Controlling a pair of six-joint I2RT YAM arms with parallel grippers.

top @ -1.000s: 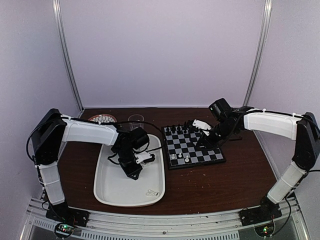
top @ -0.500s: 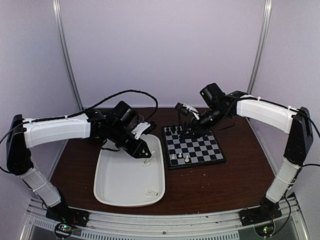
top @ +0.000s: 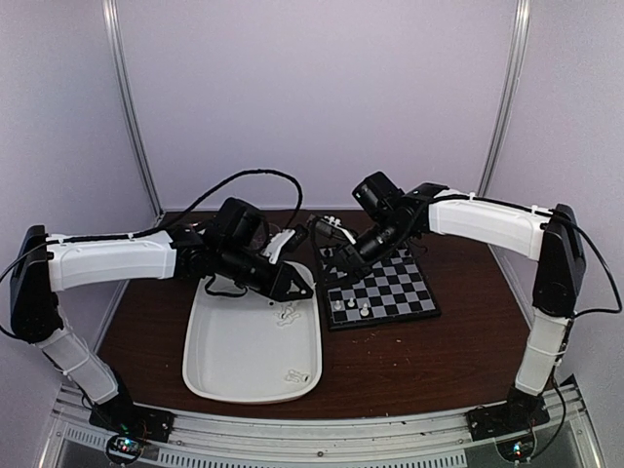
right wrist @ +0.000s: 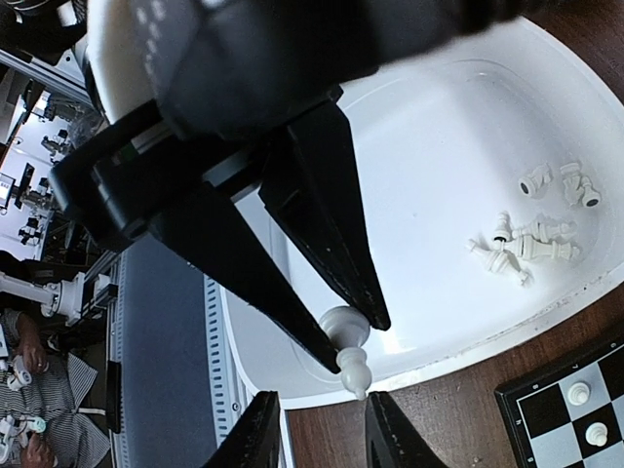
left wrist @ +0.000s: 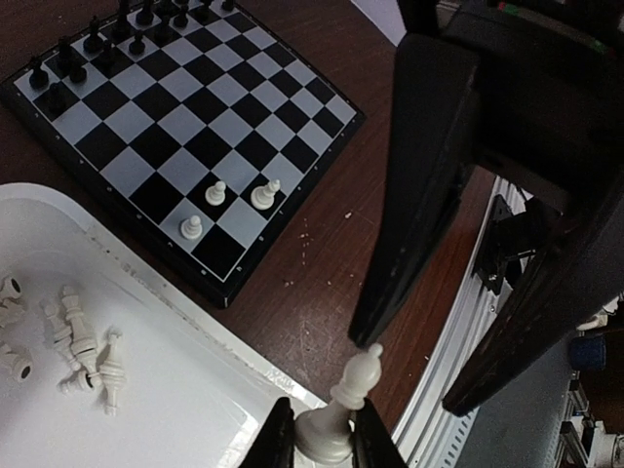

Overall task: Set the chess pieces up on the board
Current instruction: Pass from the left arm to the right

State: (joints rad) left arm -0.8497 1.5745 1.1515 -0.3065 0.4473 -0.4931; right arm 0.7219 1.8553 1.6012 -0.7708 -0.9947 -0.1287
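My left gripper (left wrist: 322, 431) is shut on the base of a white bishop (left wrist: 343, 398), one of the chess pieces, held in the air over the tray's right rim. My right gripper (right wrist: 317, 429) faces it, open, its fingers (left wrist: 419, 195) on either side of the bishop's tip without touching. In the top view both grippers, left (top: 298, 285) and right (top: 328, 269), meet beside the board's left edge. The board (top: 395, 292) carries three white pieces (top: 352, 306) near its front-left corner and black pieces (top: 341, 255) along its far row. Several loose white pieces (left wrist: 83, 341) lie in the tray.
The white oblong tray (top: 244, 366) sits left of the board, its rim (right wrist: 292, 390) under the bishop. One more white piece (top: 297, 375) lies near the tray's front right corner. A metal rail (top: 312, 429) runs along the table's near edge.
The left arm rose out of the tray with the bishop and swung right toward the board. The right arm moved left off the board to meet it, and its jaws widened.
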